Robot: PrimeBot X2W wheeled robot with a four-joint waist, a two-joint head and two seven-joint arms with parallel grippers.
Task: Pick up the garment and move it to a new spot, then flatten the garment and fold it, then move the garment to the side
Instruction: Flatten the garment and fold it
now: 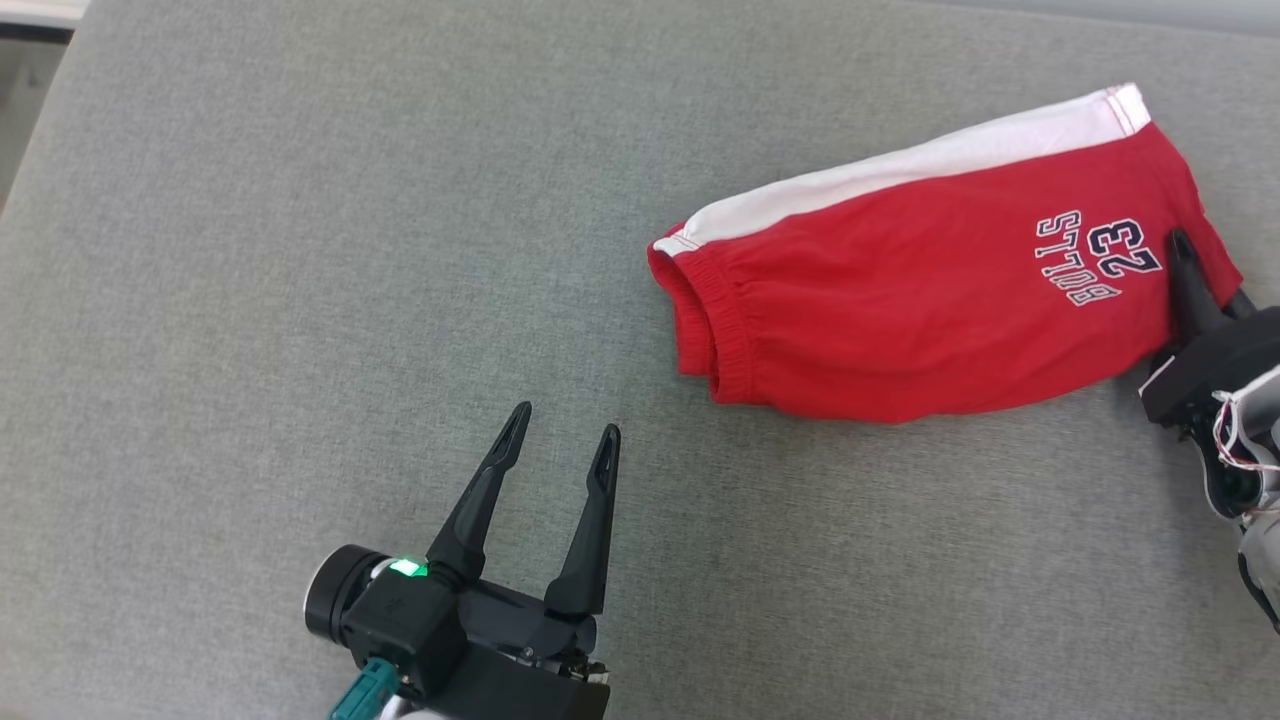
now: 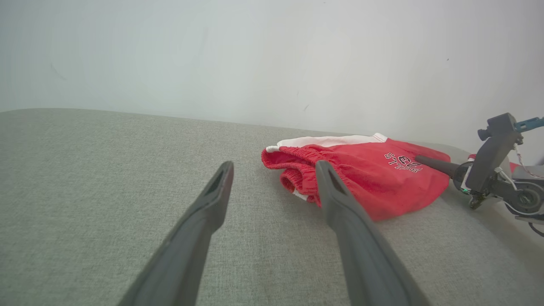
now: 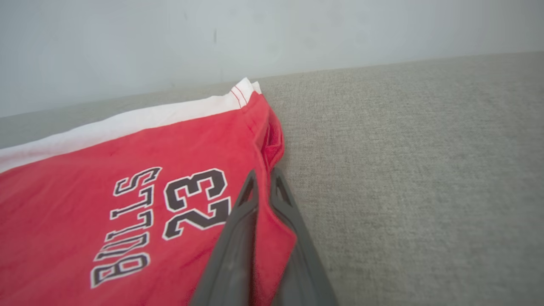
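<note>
A grey woven fabric surface point(image 1: 250, 250) is spreading across the head view, its rounded corner curving away at the upper left, where a white strip point(image 1: 40, 12) is showing beyond it. A plain pale wall point(image 2: 255, 55) is rising just behind the surface's far edge. Soft, even light is falling over it all, casting only faint shadows.
</note>
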